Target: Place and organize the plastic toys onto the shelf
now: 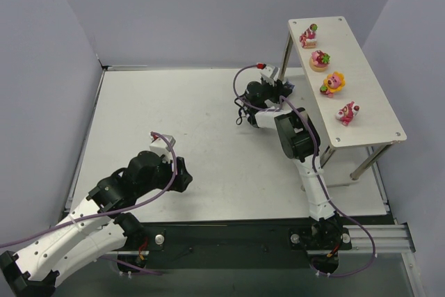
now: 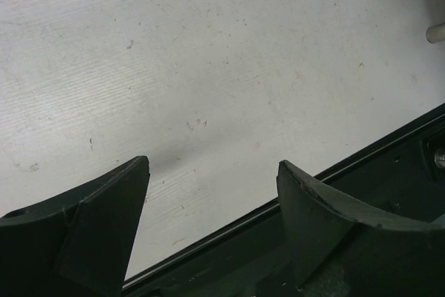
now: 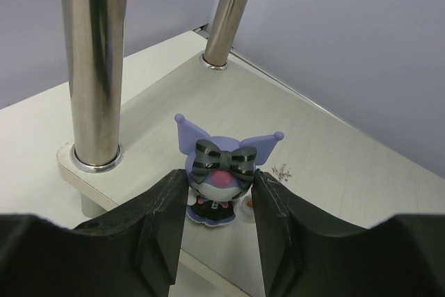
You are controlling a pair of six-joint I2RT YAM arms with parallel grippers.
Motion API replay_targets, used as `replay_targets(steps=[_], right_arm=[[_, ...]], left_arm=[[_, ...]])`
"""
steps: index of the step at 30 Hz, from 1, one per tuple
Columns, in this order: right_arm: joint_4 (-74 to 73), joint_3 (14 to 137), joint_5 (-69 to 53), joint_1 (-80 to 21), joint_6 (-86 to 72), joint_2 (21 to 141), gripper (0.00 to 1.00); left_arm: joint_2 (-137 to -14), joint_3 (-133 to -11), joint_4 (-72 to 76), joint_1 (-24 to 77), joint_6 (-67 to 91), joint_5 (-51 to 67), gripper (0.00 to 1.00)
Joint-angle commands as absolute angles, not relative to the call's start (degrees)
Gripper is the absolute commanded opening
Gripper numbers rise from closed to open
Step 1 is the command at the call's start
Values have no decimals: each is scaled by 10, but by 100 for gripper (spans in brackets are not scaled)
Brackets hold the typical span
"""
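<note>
A purple toy [image 3: 224,152] with a striped black bow stands upright on the shelf's lower board [image 3: 334,158], close to its front edge. My right gripper [image 3: 220,179] is opening around it, one finger at each side of its head. From above, the right gripper [image 1: 280,87] reaches under the shelf's top board [image 1: 365,113]. Several pink and orange toys stand in a row on that board, from the first [image 1: 308,35] to the last [image 1: 347,112]. My left gripper [image 2: 212,172] hangs open and empty over the tabletop; seen from above, the left gripper [image 1: 181,174] is at the near left.
Two shiny metal shelf legs [image 3: 94,67] [image 3: 229,12] rise just beyond the purple toy. The table's dark front rail [image 2: 361,241] runs under the left gripper. Grey walls close in the white table [image 1: 174,116] at the back and sides.
</note>
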State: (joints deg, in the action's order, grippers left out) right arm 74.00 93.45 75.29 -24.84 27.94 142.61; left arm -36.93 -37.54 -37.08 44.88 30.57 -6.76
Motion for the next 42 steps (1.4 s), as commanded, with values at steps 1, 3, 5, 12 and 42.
replay_targets(steps=[1, 3, 5, 12, 42], right_arm=[[958, 955, 756, -252, 274, 1428, 46], [958, 954, 755, -252, 273, 1428, 50], [957, 954, 756, -251, 273, 1429, 52], [957, 954, 755, -251, 272, 1428, 56], [957, 925, 768, -281, 269, 1368, 71]], left_arm=[[-369, -404, -368, 446, 294, -71, 84], [-371, -403, -369, 446, 294, -72, 84], [-372, -404, -369, 446, 294, -71, 84], [-372, -405, -370, 446, 294, -75, 84], [-361, -404, -374, 446, 296, -77, 84]])
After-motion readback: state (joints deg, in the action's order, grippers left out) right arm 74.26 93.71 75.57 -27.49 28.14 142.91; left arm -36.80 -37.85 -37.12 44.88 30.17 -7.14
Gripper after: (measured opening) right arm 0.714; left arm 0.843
